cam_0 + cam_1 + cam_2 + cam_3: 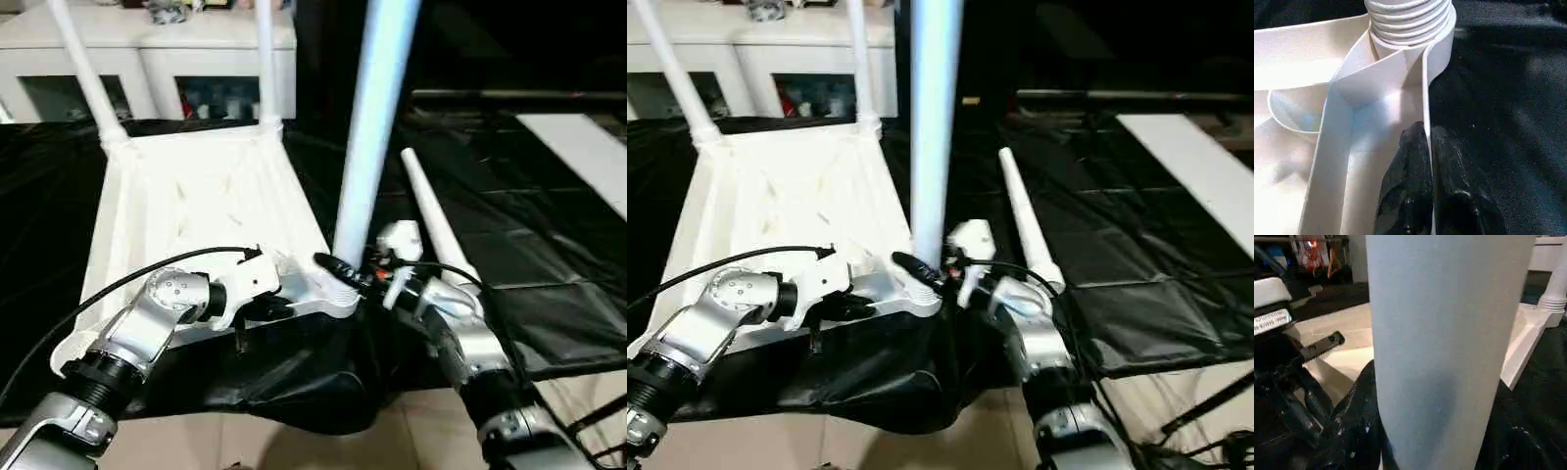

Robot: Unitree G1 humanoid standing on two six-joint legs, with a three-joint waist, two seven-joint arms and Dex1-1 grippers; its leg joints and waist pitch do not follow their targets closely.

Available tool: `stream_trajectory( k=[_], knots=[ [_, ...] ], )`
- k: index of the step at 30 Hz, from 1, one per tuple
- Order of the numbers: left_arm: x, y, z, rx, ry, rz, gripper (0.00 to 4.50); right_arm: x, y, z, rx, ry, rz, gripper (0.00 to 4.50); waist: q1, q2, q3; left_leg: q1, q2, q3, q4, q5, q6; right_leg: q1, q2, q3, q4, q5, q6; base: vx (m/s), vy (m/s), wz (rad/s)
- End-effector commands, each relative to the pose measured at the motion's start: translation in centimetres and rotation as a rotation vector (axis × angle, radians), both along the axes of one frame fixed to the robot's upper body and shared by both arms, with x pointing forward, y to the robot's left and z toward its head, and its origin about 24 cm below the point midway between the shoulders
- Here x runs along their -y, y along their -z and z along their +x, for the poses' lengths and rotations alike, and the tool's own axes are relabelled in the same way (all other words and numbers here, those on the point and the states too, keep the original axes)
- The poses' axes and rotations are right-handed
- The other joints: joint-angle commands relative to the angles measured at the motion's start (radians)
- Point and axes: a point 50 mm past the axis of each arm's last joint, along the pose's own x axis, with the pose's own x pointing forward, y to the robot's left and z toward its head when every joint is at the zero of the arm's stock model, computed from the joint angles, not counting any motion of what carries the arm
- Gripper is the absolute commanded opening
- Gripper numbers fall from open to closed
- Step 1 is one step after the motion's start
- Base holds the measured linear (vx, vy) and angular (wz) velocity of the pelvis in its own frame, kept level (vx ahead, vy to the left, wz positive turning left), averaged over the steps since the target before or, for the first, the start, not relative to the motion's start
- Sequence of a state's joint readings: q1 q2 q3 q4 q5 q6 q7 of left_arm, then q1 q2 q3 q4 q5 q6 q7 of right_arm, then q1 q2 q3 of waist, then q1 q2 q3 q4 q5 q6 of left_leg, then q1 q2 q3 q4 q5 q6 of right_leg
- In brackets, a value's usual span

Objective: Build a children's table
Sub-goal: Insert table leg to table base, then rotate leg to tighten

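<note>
Left pincer (1427, 147) astride tabletop (1298, 68) rim.

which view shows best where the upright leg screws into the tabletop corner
The left wrist view: the leg's ribbed base sits in the tabletop's corner socket, close up. The eye views show the joint partly behind the grippers; the right wrist view shows the leg's shaft.

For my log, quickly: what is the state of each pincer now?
Left pincer: shut on the raised rim of the white plastic tabletop.
Right pincer: shut on the long white upright leg.
</note>
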State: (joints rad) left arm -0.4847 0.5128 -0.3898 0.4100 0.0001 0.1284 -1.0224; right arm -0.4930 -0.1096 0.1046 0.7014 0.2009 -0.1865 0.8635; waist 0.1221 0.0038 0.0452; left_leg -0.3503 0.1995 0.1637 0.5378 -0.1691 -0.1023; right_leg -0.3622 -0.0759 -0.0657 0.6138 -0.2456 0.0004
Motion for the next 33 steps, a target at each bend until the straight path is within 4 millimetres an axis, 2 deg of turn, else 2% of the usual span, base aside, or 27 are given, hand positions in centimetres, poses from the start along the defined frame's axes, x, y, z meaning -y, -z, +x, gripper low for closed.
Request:
stream_trajectory(
  k=[1, 5, 11, 17, 22, 23, 24, 25, 26, 27, 29, 30, 31, 32, 33],
  knots=[
    [-1.3, -0.5, 0.8, 0.033, -0.044, 0.077, 0.0, 2.3, 6.2, -2.4, -0.293, 0.045, -0.195, 1.86, -0.009, 0.019, -0.022, 0.013, 0.039, -0.024, -0.08, -0.468, -0.022, -0.005, -0.083, 0.055, -0.125, -0.549, -0.104, 0.0, 0.0, 0.0],
    [-1.4, -0.6, 0.9, 0.036, -0.037, 0.091, 0.0, 2.6, 5.9, -2.0, -0.291, 0.03, -0.218, 1.86, -0.016, 0.017, -0.022, 0.016, 0.039, -0.023, -0.08, -0.483, -0.021, -0.008, -0.082, 0.055, -0.127, -0.536, -0.115, 0.0, 0.0, 0.0],
    [-1.4, -0.6, 1.0, 0.033, -0.04, 0.092, 0.0, 2.9, 6.0, -1.9, -0.292, 0.029, -0.231, 1.86, -0.014, 0.015, -0.026, 0.019, 0.039, -0.021, -0.077, -0.473, -0.017, -0.009, -0.084, 0.056, -0.127, -0.537, -0.119, 0.0, 0.0, 0.0],
    [-1.7, -0.6, 1.1, 0.023, -0.044, 0.101, 0.0, 2.8, 5.6, -1.5, -0.272, 0.039, -0.215, 1.86, -0.014, 0.016, -0.03, 0.018, 0.04, -0.02, -0.077, -0.467, -0.019, -0.007, -0.083, 0.056, -0.123, -0.5, -0.133, 0.0, 0.0, 0.0],
    [-1.9, -0.2, 1.3, -0.012, -0.122, 0.102, 0.0, 2.7, 5.7, -0.9, -0.264, 0.126, -0.247, 1.86, -0.016, 0.015, -0.028, 0.02, 0.04, -0.02, -0.077, -0.474, -0.025, -0.009, -0.082, 0.055, -0.123, -0.518, -0.131, 0.0, 0.0, 0.0],
    [-1.3, 0.0, 1.5, -0.03, -0.17, 0.091, 0.0, 2.6, 6.1, -0.5, -0.276, 0.228, -0.277, 1.86, -0.017, 0.012, -0.027, 0.023, 0.039, -0.02, -0.076, -0.483, -0.03, -0.012, -0.082, 0.054, -0.125, -0.537, -0.129, 0.0, 0.0, 0.0],
    [-1.2, 0.0, 1.5, -0.031, -0.174, 0.09, 0.0, 2.6, 6.1, -0.4, -0.278, 0.238, -0.277, 1.86, -0.019, 0.014, -0.026, 0.023, 0.038, -0.021, -0.077, -0.484, -0.034, -0.013, -0.083, 0.054, -0.124, -0.545, -0.13, 0.0, 0.0, 0.0],
    [-0.6, 0.1, 1.7, -0.037, -0.199, 0.08, 0.0, 2.3, 6.2, -0.3, -0.291, 0.289, -0.271, 1.86, -0.02, 0.011, -0.024, 0.022, 0.035, -0.023, -0.076, -0.493, -0.036, -0.011, -0.084, 0.05, -0.129, -0.583, -0.116, 0.0, 0.0, 0.0],
    [-0.2, 0.1, 1.7, -0.041, -0.215, 0.072, 0.0, 2.1, 6.3, -0.2, -0.302, 0.321, -0.264, 1.86, -0.023, 0.013, -0.023, 0.023, 0.035, -0.024, -0.076, -0.502, -0.039, -0.013, -0.085, 0.049, -0.13, -0.6, -0.11, 0.0, 0.0, 0.0],
    [0.7, 0.2, 2.0, -0.044, -0.246, 0.055, 0.0, 1.6, 6.4, 0.1, -0.327, 0.376, -0.247, 1.86, -0.03, 0.011, -0.02, 0.031, 0.031, -0.028, -0.073, -0.547, -0.042, -0.019, -0.086, 0.041, -0.141, -0.662, -0.088, 0.0, 0.0, 0.0],
    [2.4, 0.3, 2.5, -0.063, -0.32, 0.019, 0.0, 0.3, 6.4, 0.4, -0.364, 0.444, -0.219, 1.86, -0.036, 0.013, -0.019, 0.035, 0.028, -0.033, -0.072, -0.583, -0.043, -0.018, -0.085, 0.029, -0.15, -0.695, -0.07, 0.0, 0.0, 0.0],
    [2.9, 0.3, 2.6, -0.069, -0.343, 0.012, 0.0, -0.1, 6.3, 0.5, -0.37, 0.462, -0.214, 1.86, -0.04, 0.015, -0.019, 0.035, 0.028, -0.034, -0.073, -0.595, -0.044, -0.017, -0.084, 0.026, -0.151, -0.689, -0.068, 0.0, 0.0, 0.0],
    [3.2, 0.3, 2.7, -0.072, -0.355, 0.009, 0.0, -0.4, 6.3, 0.6, -0.373, 0.472, -0.213, 1.86, -0.045, 0.017, -0.02, 0.031, 0.028, -0.039, -0.079, -0.621, -0.046, -0.01, -0.079, 0.017, -0.151, -0.663, -0.062, -0.035, 0.051, -0.16],
    [4.1, 0.3, 3.0, -0.069, -0.376, 0.012, 0.0, -1.2, 6.1, 0.9, -0.392, 0.512, -0.196, 1.86, -0.045, 0.017, -0.022, 0.032, 0.028, -0.04, -0.081, -0.634, -0.045, -0.009, -0.077, 0.016, -0.152, -0.649, -0.061, -0.035, 0.051, -0.16],
    [4.9, 0.2, 3.2, -0.064, -0.391, 0.016, 0.0, -2.0, 5.9, 1.1, -0.412, 0.552, -0.176, 1.86, -0.052, 0.021, -0.021, 0.031, 0.027, -0.047, -0.088, -0.676, -0.045, -0.005, -0.074, 0.007, -0.153, -0.616, -0.061, -0.033, 0.056, -0.16]
  ],
)
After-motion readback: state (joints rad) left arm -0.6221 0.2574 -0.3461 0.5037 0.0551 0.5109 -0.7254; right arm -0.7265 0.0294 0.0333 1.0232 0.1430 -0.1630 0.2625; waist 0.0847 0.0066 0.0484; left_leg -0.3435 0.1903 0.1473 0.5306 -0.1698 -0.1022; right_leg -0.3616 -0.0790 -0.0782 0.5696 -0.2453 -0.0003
